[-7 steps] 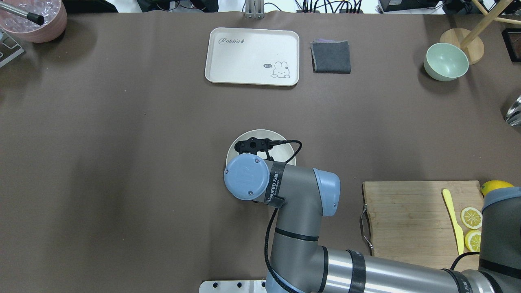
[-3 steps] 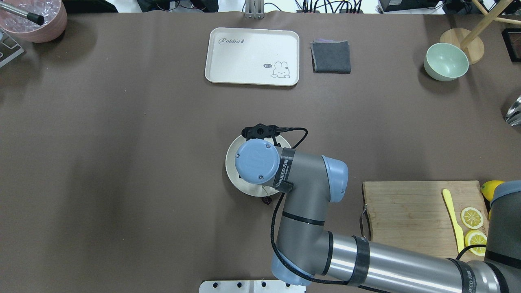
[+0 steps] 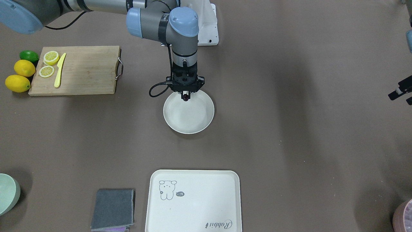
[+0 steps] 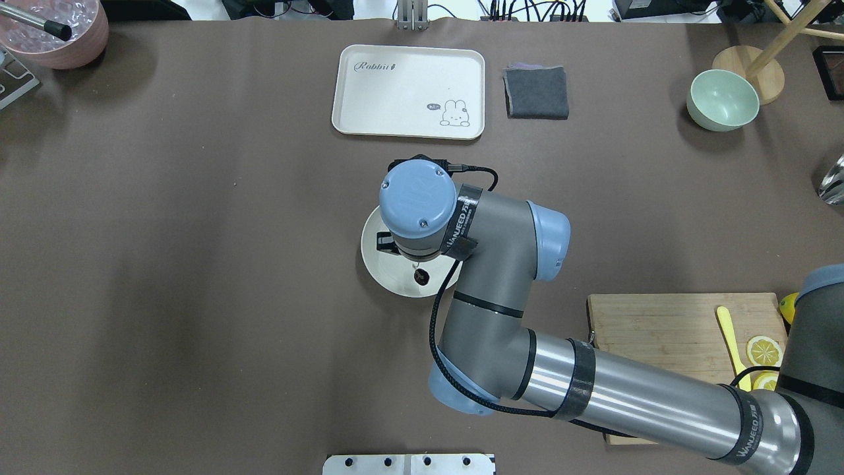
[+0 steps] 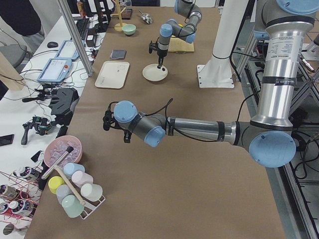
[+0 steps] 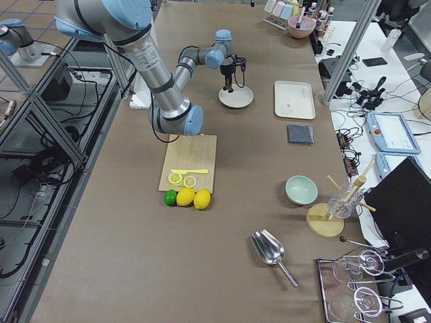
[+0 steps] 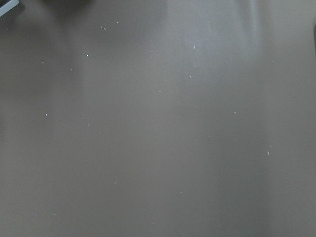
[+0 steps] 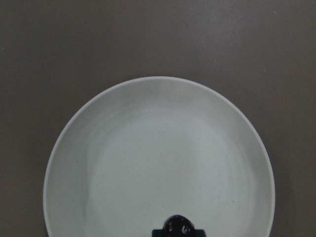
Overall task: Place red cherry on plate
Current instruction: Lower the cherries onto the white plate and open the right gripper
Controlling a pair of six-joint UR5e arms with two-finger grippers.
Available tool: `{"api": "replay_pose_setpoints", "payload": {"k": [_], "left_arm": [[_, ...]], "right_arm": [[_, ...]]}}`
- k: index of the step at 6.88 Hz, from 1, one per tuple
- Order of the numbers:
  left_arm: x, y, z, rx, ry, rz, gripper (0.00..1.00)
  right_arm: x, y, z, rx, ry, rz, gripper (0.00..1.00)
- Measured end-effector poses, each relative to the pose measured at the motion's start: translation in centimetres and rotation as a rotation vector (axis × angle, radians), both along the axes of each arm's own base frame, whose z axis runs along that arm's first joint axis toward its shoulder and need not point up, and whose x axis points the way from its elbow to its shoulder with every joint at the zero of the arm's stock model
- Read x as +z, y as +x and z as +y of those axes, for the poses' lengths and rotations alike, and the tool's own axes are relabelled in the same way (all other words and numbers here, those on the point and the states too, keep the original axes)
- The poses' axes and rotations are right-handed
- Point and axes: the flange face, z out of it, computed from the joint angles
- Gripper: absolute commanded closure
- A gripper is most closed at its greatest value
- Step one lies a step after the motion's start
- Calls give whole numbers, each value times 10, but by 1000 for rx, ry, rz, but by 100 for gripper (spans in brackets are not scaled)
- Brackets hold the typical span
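The red cherry (image 3: 185, 98) is a tiny dark fruit hanging between the fingers of my right gripper (image 3: 185, 95), which is shut on it. It hangs just above the round cream plate (image 3: 190, 120), inside the rim on the robot's side. From overhead the cherry (image 4: 421, 276) shows below the wrist, over the plate (image 4: 394, 280). In the right wrist view the plate (image 8: 158, 148) fills the lower middle of the frame and the cherry (image 8: 177, 226) sits at the bottom edge. My left gripper (image 5: 129, 128) hovers over bare cloth far off to the side; it is open.
A rabbit tray (image 4: 409, 91) and a folded grey cloth (image 4: 537, 92) lie beyond the plate. A pale green bowl (image 4: 722, 99) stands at the far right. A cutting board (image 3: 77, 69) carries lemon slices and a yellow knife, with lemons (image 3: 19, 77) beside it.
My right arm has swung forward, away from the robot's base. The cherry has moved from just outside the plate's near rim to above the plate's inside.
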Motion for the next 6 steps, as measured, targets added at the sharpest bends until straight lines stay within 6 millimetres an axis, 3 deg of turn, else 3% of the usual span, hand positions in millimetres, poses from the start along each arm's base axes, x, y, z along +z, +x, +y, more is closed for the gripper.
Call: {"api": "replay_pose_setpoints", "payload": {"k": [2, 6], "left_arm": [[1, 1, 0, 1, -5, 0, 1], [3, 1, -1, 2, -13, -1, 1]], "right_arm": [[-1, 15, -23, 15, 4, 2, 75], [11, 2, -49, 37, -12, 48, 47]]}}
